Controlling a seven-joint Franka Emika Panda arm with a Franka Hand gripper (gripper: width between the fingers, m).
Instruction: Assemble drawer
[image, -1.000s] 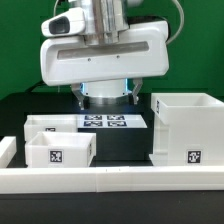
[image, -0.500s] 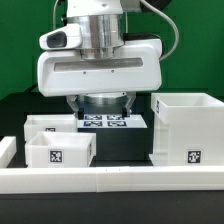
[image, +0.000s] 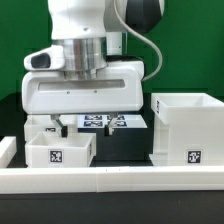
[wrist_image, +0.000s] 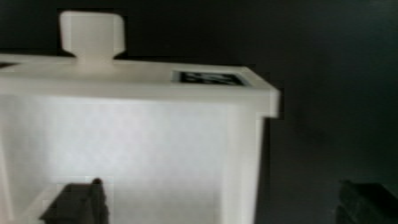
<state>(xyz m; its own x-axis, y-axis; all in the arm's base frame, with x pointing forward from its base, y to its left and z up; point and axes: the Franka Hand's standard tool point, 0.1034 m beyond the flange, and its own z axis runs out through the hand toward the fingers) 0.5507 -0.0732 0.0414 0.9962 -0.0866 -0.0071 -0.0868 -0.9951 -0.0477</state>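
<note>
Listing the drawer (image: 186, 120), we counted three separate parts.

- Item one, the casing (image: 186, 132): tall, upright and open-topped. It stood by the worktop's near edge toward the exterior view's right corner, just behind the rim wall (image: 110, 181).
- Item two, the front tray (image: 60, 151): tagged, by the same edge toward the exterior view's left corner.
- Item three, the rear tray (image: 42, 126): just behind the front tray and partly hidden.
- The marker board (image: 106, 122): flat, mid-worktop.
- The gripper (image: 90, 126): it hung over the trays with jaws spread wide, grasping nothing.

In the wrist view its fingertips (wrist_image: 77, 200) showed above a tray with a knob (wrist_image: 89, 40); we could not tell which tray.
</note>
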